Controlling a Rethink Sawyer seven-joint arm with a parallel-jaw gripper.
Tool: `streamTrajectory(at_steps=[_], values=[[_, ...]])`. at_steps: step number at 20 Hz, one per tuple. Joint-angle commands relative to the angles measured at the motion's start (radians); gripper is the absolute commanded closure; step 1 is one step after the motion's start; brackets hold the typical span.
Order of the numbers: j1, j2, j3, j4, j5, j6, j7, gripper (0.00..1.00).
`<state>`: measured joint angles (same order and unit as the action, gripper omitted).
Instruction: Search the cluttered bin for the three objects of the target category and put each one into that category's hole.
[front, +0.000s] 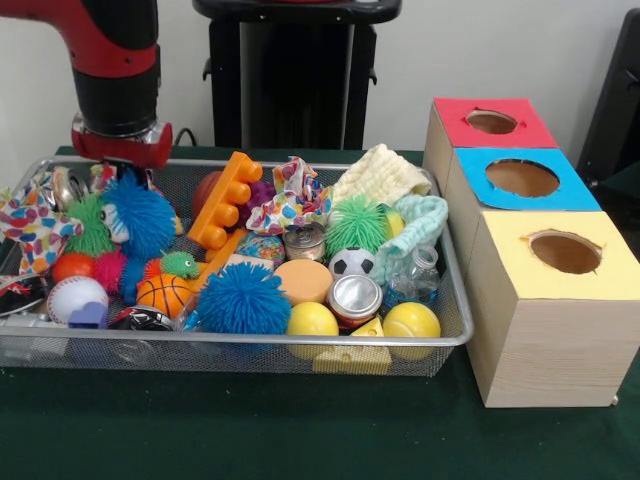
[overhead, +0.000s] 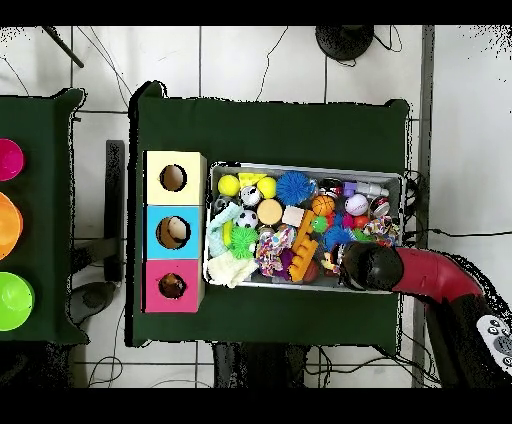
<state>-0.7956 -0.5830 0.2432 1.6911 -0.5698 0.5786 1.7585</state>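
Hovering low over the bin's (front: 250, 343) far corner, the end effector (front: 120, 165) sits among the clutter; its fingers are hidden behind toys, so I cannot tell whether they are apart or together. Just below: blue fuzzy ball (front: 140, 215), green fuzzy ball (front: 92, 225), patterned cloth (front: 30, 228). Target category is unstated; candidates all lie in the bin, none in the boxes' holes. Risks: snagging cloth or mesh wall, dragging neighbours out, soft spikes slipping. Red box (front: 492, 124), blue box (front: 522, 180) and yellow box (front: 562, 255) stand side by side in a row beside the bin; a loose grasp could drop in transit.
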Motion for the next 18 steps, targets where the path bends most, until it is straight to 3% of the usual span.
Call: streamTrajectory(at_steps=[1, 10, 18], values=[[0.009, -0.086, 0.119, -0.014, 0.037, 0.132, -0.158, 1.00], [0.070, -0.081, 0.145, -0.094, 0.045, 0.243, -0.141, 1.00], [0.135, -0.135, 0.124, -0.048, 0.074, 0.258, -0.052, 1.00]])
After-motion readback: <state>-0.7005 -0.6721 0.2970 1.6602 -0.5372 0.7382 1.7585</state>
